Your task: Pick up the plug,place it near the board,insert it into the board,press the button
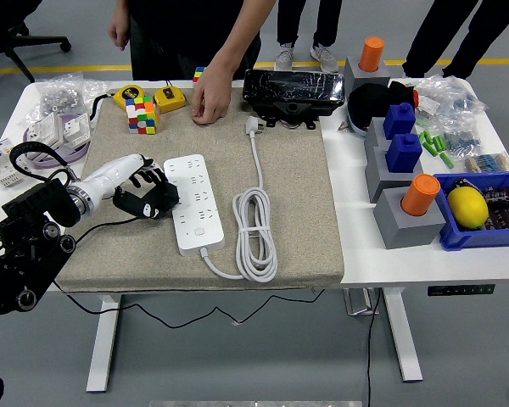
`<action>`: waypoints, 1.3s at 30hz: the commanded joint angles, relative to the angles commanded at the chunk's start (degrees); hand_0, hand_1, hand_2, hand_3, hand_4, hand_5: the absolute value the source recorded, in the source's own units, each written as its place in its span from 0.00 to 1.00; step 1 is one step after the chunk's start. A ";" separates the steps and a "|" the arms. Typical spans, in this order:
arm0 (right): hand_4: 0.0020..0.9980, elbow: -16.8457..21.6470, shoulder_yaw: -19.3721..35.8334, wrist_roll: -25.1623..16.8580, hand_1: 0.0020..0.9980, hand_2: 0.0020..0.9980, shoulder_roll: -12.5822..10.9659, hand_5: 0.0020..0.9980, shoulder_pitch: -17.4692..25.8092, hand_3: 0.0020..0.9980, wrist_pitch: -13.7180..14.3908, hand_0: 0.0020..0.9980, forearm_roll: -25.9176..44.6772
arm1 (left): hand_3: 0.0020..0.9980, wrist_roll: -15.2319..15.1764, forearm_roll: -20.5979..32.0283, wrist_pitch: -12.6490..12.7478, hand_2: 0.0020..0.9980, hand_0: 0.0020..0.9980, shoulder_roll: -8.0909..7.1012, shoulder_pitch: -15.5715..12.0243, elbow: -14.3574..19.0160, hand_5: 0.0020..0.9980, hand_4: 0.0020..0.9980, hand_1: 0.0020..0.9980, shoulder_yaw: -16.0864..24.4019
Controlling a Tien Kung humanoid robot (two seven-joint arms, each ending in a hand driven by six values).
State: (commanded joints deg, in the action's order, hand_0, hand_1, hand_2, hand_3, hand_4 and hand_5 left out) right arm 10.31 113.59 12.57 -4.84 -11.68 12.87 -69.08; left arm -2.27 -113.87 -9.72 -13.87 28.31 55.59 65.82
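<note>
Your left hand (147, 193) sits touching the board's (194, 203) left edge, fingers loosely curled, holding nothing. Plug (254, 126) lies on the mat beyond the board's far-right corner, w/ its coiled cable (254, 225) just right of the board. A person's hand (210, 100) rests on the mat near the plug, not touching it.
</note>
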 joint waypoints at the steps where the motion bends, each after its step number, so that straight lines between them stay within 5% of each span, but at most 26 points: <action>1: 1.00 0.00 -0.01 -0.02 0.69 0.71 0.00 1.00 -0.01 0.76 0.03 0.78 -0.01 | 0.60 -0.05 0.25 -0.14 0.64 0.53 -0.01 0.00 -0.08 0.00 1.00 0.69 -0.02; 3: 1.00 0.00 -0.05 -0.05 0.69 0.71 -0.01 1.00 -0.02 0.76 0.08 0.78 -0.01 | 0.60 -0.14 0.58 -0.45 0.64 0.53 -0.01 0.01 -0.22 0.00 1.00 0.69 -0.05; 4: 1.00 0.00 -0.06 -0.06 0.69 0.71 -0.02 1.00 -0.02 0.76 0.09 0.79 -0.01 | 0.66 -0.17 0.73 -0.59 0.69 0.55 0.00 0.02 -0.28 0.14 1.00 0.70 -0.06; 8: 1.00 0.00 -0.15 -0.07 0.69 0.71 -0.05 1.00 -0.03 0.76 0.08 0.79 0.07 | 0.66 -0.48 1.85 -1.49 0.69 0.55 -0.03 0.03 -0.48 0.14 1.00 0.70 -0.14; 9: 1.00 0.00 -0.16 -0.05 0.69 0.71 -0.06 1.00 -0.04 0.76 0.08 0.79 0.08 | 0.71 -0.54 2.21 -1.81 0.72 0.61 -0.04 0.05 -0.54 0.34 1.00 0.73 -0.15; 15: 1.00 0.00 -0.34 -0.01 0.69 0.71 -0.10 1.00 -0.07 0.76 -0.02 0.79 0.28 | 0.71 -0.83 4.23 -3.46 0.72 0.61 -0.10 0.12 -0.74 0.34 1.00 0.73 -0.03; 16: 1.00 0.00 -0.36 0.00 0.69 0.71 -0.10 1.00 -0.07 0.76 -0.04 0.78 0.31 | 0.83 -0.84 4.57 -3.71 0.81 0.80 -0.10 0.09 -0.70 0.53 1.00 0.83 0.04; 21: 1.00 0.00 -0.49 0.05 0.69 0.71 -0.12 1.00 -0.05 0.76 -0.16 0.78 0.42 | 0.83 -0.82 7.71 -5.42 0.81 0.80 -0.23 -0.06 -0.19 0.53 1.00 0.83 0.54; 22: 1.00 0.00 -0.52 0.03 0.69 0.71 -0.12 1.00 -0.05 0.76 -0.17 0.79 0.45 | 0.99 -0.82 8.24 -5.56 1.00 1.00 -0.23 -0.12 -0.07 0.77 1.00 1.00 0.64; 25: 1.00 0.00 -0.63 0.06 0.69 0.71 -0.10 1.00 -0.03 0.76 -0.24 0.79 0.47 | 0.99 -0.85 11.01 -4.38 1.00 1.00 -0.02 -0.57 1.09 0.77 1.00 1.00 1.58; 27: 1.00 0.00 -0.72 0.05 0.69 0.71 -0.07 1.00 0.02 0.76 -0.28 0.79 0.58 | 0.99 -0.85 14.06 -2.39 1.00 1.00 0.29 -0.99 2.30 0.77 1.00 1.00 2.48; 28: 1.00 0.00 -0.73 0.07 0.69 0.71 -0.05 1.00 0.03 0.76 -0.31 0.79 0.58 | 1.00 -0.88 14.93 -1.51 1.00 1.00 0.41 -1.11 2.71 1.00 1.00 1.00 2.82; 34: 1.00 0.00 -0.93 0.19 0.69 0.71 0.00 1.00 0.11 0.76 -0.34 0.79 0.71 | 0.99 -4.81 19.86 11.73 0.98 0.97 2.87 -4.95 9.90 1.00 1.00 1.00 7.64; 39: 1.00 0.00 -0.70 0.40 0.69 0.71 0.11 1.00 0.56 0.76 -0.53 0.79 0.43 | 0.99 5.24 9.48 23.93 0.98 0.97 5.56 -11.10 21.07 1.00 1.00 1.00 11.48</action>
State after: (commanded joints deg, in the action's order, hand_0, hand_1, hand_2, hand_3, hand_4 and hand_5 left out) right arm 10.31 112.88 12.97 -4.74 -11.12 12.34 -68.64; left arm 2.97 -104.38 14.20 -8.31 17.21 76.66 77.30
